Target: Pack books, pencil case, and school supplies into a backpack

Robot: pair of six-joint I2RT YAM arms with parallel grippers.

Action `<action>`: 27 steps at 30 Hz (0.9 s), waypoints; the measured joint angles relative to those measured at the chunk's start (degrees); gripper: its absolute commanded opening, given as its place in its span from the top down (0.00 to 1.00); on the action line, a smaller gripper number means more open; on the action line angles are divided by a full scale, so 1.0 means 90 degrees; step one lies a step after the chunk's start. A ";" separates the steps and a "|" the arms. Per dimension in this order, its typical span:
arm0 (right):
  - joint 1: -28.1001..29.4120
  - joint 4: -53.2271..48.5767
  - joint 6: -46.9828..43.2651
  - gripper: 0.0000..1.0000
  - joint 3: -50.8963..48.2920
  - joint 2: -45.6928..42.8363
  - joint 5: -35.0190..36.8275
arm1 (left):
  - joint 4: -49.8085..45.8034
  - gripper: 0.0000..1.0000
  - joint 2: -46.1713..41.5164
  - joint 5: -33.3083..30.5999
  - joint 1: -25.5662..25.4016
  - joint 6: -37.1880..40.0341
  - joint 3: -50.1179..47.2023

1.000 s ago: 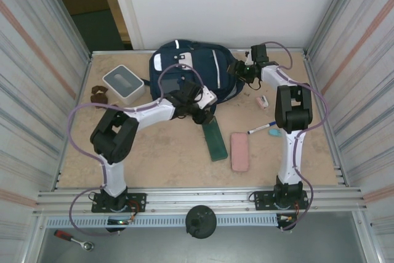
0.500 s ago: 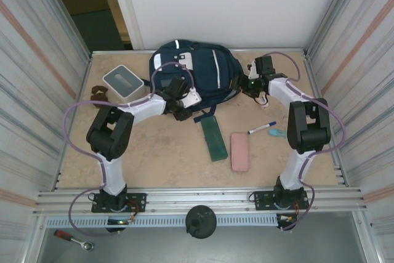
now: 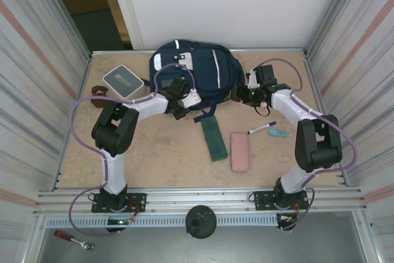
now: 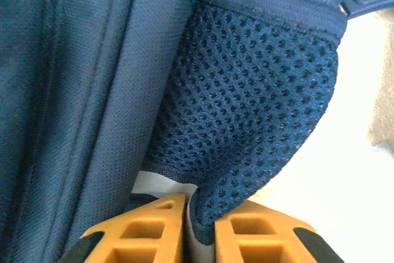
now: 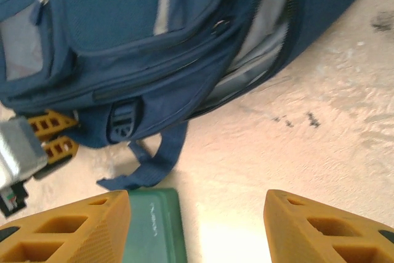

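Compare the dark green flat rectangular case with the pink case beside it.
The dark green flat rectangular case is longer; the pink rectangular case is shorter, with rounder corners. The green case lies tilted, its far end by the navy fabric backpack's strap; the pink case lies straighter. Both lie flat on the table.

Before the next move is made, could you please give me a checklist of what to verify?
1. Left gripper holding the backpack: ok, its fingers are closed on the mesh side pocket.
2. Right gripper free: ok, jaws wide apart, nothing between them.
3. Zip opening wide enough for packing: cannot tell; a parted strip with grey lining shows.
4. Right gripper clear of the backpack: ok, it hangs over bare table beside it.
5. Green case, pink case and marker packed: not ok, all lie on the table in front of the backpack.
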 measured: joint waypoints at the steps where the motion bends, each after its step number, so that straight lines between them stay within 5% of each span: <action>1: 0.0107 0.0073 -0.0087 0.43 -0.0092 -0.0129 0.0032 | 0.0005 0.95 -0.0036 0.0131 0.0051 -0.0034 0.0000; 16: 0.1902 0.2472 -0.1129 0.48 -0.1069 -0.0272 0.0925 | -0.0338 1.00 -0.0389 0.1593 0.0629 -0.0879 0.0245; 27: 0.2684 0.4573 -0.1588 0.51 -0.1413 0.1054 0.2229 | -0.0401 1.00 -0.0600 0.1882 0.0741 -0.1044 0.0316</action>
